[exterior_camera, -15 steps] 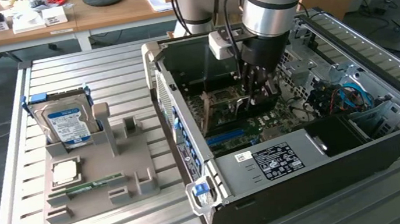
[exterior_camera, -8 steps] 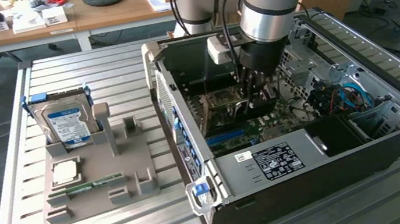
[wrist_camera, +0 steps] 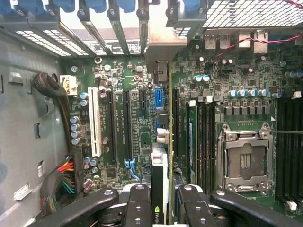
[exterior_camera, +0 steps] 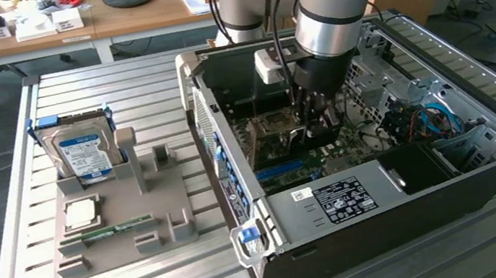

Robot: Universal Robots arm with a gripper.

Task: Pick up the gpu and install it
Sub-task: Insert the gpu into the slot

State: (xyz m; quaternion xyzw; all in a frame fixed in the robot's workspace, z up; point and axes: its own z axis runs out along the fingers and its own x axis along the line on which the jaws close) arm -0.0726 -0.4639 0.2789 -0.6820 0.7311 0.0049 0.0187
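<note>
In the wrist view the gpu point(wrist_camera: 159, 165) is seen edge-on, a thin green board with a black cooler. Its pale metal end bracket point(wrist_camera: 163, 42) reaches the case's rear slot openings. My gripper point(wrist_camera: 160, 201) is shut on it, with a black finger point(wrist_camera: 139, 203) pressed on each face. The card hangs upright just above the motherboard point(wrist_camera: 128, 123), in line with the blue slot point(wrist_camera: 158, 101). I cannot tell whether its edge touches the slot. In the exterior view the gripper point(exterior_camera: 318, 118) reaches down inside the open computer case point(exterior_camera: 354, 197).
A CPU socket point(wrist_camera: 245, 158) and memory slots lie beside the card, and cable bundles point(wrist_camera: 61, 177) sit at the board's edge. Outside the case, a grey holder point(exterior_camera: 123, 222) carries a hard drive point(exterior_camera: 83, 153), a memory stick point(exterior_camera: 115, 229) and a processor chip point(exterior_camera: 81, 212).
</note>
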